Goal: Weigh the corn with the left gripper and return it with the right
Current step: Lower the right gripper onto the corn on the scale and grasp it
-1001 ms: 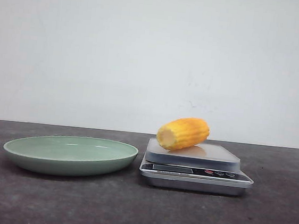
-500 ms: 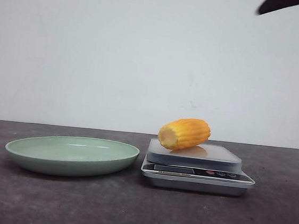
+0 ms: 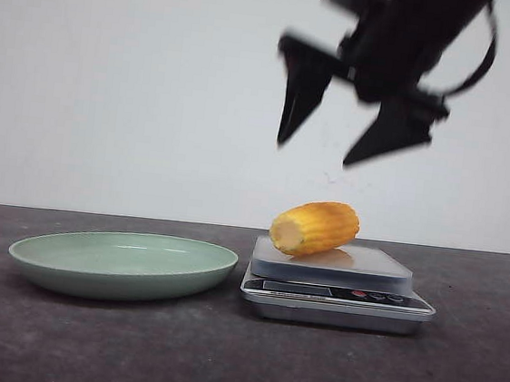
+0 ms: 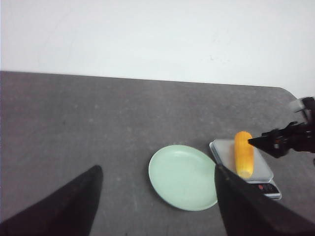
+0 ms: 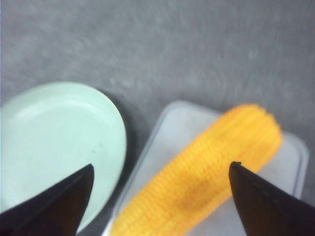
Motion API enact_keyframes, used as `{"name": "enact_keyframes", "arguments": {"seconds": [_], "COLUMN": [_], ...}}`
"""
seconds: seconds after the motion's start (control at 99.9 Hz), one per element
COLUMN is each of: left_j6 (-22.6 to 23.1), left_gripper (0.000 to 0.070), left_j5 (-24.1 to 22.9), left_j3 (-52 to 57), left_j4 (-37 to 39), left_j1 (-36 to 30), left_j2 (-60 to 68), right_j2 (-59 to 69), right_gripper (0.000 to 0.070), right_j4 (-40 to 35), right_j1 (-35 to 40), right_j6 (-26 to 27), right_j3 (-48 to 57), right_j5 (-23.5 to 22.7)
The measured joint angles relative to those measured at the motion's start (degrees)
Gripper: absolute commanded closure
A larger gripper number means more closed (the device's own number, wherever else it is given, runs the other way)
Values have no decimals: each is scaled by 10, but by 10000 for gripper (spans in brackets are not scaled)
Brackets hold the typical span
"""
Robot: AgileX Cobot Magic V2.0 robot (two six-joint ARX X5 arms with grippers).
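Note:
The corn (image 3: 315, 228), a stubby yellow-orange cob with a pale cut end, lies on the platform of the silver kitchen scale (image 3: 375, 263). My right gripper (image 3: 314, 153) hangs open above the corn, apart from it. In the right wrist view the corn (image 5: 202, 182) lies between and below the spread fingers of this gripper (image 5: 161, 164). My left gripper (image 4: 157, 167) is open and empty, high over the table; it does not show in the front view. Its camera sees the corn (image 4: 243, 154) on the scale (image 4: 263, 169).
A shallow pale green plate (image 3: 120, 263) stands just left of the scale on the dark grey table; it also shows in the left wrist view (image 4: 182, 177) and the right wrist view (image 5: 54, 137). A white wall stands behind.
My right gripper has come down from the top right of the front view to just above the corn, fingers open. The corn, scale and plate have stayed put.

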Motion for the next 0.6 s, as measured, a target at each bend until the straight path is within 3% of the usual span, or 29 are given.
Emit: {"name": "enact_keyframes", "arguments": {"seconds": [0.3,0.6], "left_j6": [-9,-8], "left_gripper": [264,264], "left_j5": [0,0], "left_j3": [-61,-78], "left_j4": [0,3], "left_j1": [0,0], "left_j2": [-16,-16], "right_j2": [32,42], "right_gripper": [143,146], "right_j4": [1,3], "right_j1": [1,1], "right_j6": [29,52], "right_j3": [0,0], "right_j5": [49,50]}}
